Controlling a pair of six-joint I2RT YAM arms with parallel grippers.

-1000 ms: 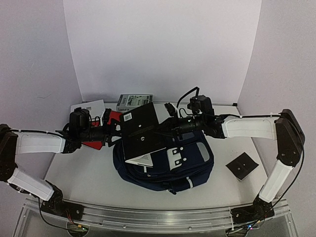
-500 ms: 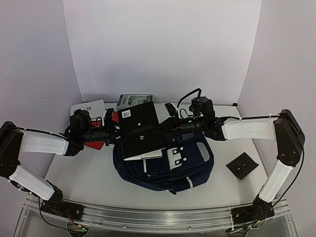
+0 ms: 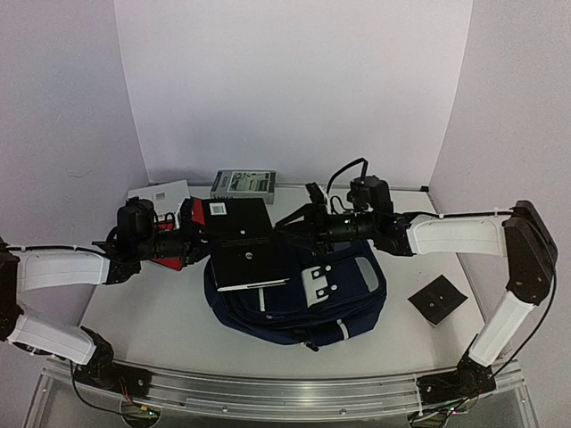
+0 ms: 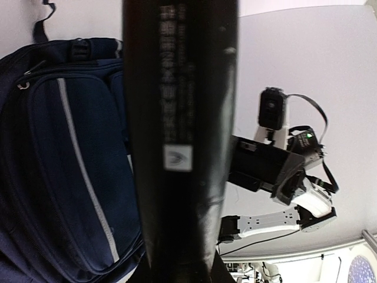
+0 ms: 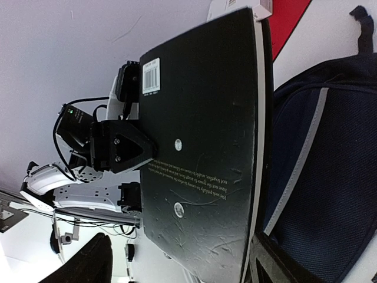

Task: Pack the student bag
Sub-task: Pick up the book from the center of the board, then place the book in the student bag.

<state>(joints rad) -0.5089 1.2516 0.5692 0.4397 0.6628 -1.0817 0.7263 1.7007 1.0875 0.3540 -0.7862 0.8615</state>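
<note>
White table point(image 3: 143, 308), pale lilac walls point(image 3: 294, 89); left hand point(image 3: 202, 234) grasping black book point(image 3: 248, 254) over student bag point(image 3: 352, 303); right hand point(image 3: 296, 234) released.

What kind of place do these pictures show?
Probably a robot test booth, not a classroom: plain white wall panels enclose a white table, and two white-and-black robot arms are bolted to a metal rail.

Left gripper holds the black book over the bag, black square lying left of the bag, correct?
No: the black square lies right of the bag, per the top view. The left gripper does hold the black book over it.
</note>
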